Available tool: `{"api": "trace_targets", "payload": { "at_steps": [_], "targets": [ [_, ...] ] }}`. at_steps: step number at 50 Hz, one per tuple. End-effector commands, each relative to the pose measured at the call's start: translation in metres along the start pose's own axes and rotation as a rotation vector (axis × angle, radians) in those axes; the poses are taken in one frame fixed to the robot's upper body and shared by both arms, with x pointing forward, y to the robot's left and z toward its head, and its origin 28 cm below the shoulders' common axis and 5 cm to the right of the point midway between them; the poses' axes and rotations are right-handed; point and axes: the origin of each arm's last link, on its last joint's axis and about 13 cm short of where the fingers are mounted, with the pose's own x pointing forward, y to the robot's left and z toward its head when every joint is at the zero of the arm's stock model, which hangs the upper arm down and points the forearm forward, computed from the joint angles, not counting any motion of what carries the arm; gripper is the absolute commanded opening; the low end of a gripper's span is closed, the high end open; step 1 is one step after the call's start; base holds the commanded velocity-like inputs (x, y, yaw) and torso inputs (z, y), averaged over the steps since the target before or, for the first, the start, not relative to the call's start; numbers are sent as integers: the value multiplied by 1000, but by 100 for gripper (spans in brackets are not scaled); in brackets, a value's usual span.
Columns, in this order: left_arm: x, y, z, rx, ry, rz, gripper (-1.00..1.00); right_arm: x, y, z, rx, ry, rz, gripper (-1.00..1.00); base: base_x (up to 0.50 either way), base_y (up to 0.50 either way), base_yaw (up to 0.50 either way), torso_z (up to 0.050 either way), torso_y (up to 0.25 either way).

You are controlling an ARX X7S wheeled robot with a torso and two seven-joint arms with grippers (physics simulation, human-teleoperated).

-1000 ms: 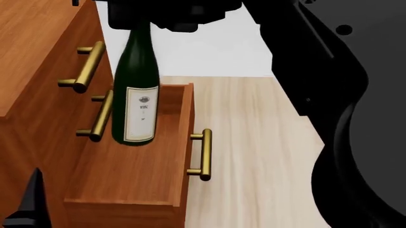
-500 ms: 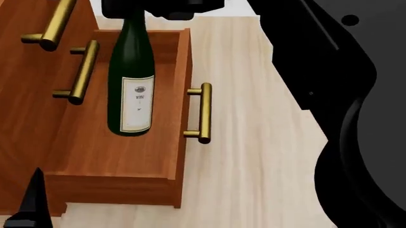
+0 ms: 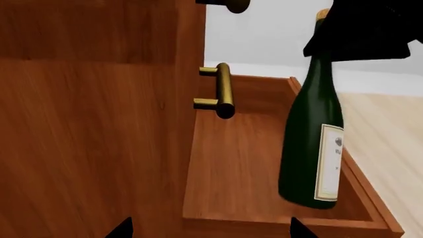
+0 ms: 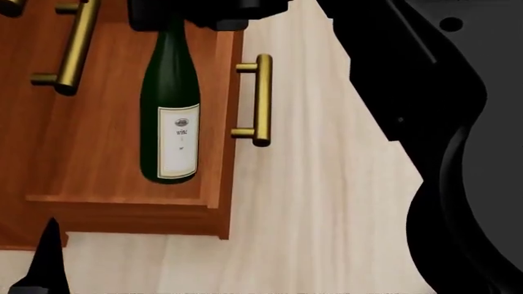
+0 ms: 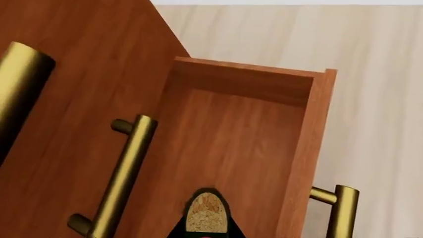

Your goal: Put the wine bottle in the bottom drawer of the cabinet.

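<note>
Head view: the wine bottle [image 4: 170, 116] stands upright in the upper left of the frame, inside the pulled-out bottom drawer [image 4: 106, 141]. Its white label faces the camera and its base sits near the drawer's lower edge in the frame. Whether the base touches the drawer floor or hangs just above it cannot be determined.

The right pincer [image 4: 208, 12] is at the top of the frame, pinching the bottle at its neck; the dark housing hides the fingertips. The right arm [image 4: 425, 122] fills the right side of the frame.

The drawer's brass handle [image 4: 259, 101] lies right of the bottle, over the pale wood floor [image 4: 327, 214]. A second brass handle [image 4: 75, 46], on a drawer above, shows at upper left.

Left wrist view: the bottle [image 3: 314, 139] is at right of frame, within the drawer walls, beside the cabinet [image 3: 92, 124] front, which fills the left half. The left pincer [image 3: 208, 229] shows only as two dark fingertips at the bottom edge, well spread and holding nothing.

Right wrist view: the tan cork [image 5: 206, 213] appears at bottom centre, with the drawer interior [image 5: 231, 139] above it in the frame.
</note>
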Motion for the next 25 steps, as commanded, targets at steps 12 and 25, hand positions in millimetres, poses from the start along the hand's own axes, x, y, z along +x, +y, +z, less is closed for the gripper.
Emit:
{"api": "trace_targets", "payload": {
  "at_steps": [12, 25],
  "targets": [
    [1, 0, -1, -6, 1, -1, 100, -3, 7, 0, 20, 27, 80, -100, 0, 0, 0, 0, -2],
    [1, 0, -2, -12, 5, -4, 100, 3, 6, -7, 6, 47, 72, -100, 0, 0, 0, 0, 0]
  ]
}}
